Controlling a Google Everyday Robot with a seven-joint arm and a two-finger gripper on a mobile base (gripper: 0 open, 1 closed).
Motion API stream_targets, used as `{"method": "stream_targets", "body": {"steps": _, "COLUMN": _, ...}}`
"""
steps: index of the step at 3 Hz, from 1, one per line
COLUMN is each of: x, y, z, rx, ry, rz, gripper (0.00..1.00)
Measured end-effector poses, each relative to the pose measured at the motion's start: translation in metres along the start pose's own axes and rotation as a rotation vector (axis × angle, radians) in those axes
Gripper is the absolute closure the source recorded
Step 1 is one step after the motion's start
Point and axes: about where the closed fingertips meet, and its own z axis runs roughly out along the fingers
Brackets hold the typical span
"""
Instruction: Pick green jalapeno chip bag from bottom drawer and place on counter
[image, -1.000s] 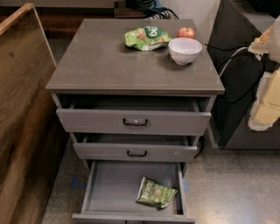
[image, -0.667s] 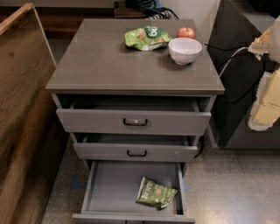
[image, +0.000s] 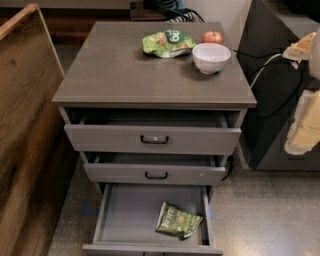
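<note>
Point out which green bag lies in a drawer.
The darker green jalapeno chip bag, in the open bottom drawer; the brighter bag sits on the counter. The claw hangs at the right edge.

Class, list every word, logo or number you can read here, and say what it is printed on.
On the green jalapeno chip bag in the bottom drawer: white lettering, too blurred to read.
On the lime-green bag on the counter: round white logo, unreadable.
On the gripper, at the right edge: no text visible.
</note>
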Motion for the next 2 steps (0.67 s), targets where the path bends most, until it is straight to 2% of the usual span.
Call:
{"method": "stream_targets", "body": {"steps": 1, "x": -0.006, "y": 0.003, "z": 0.036, "rx": -0.034, "ry": -0.057, "rz": -0.131, "gripper": 0.00}}
{"method": "stream_targets", "body": {"steps": 2, "x": -0.014, "y": 0.015, "z": 0.093, "rx": -0.135, "ry": -0.129, "rz": -0.273, "gripper": 0.00}}
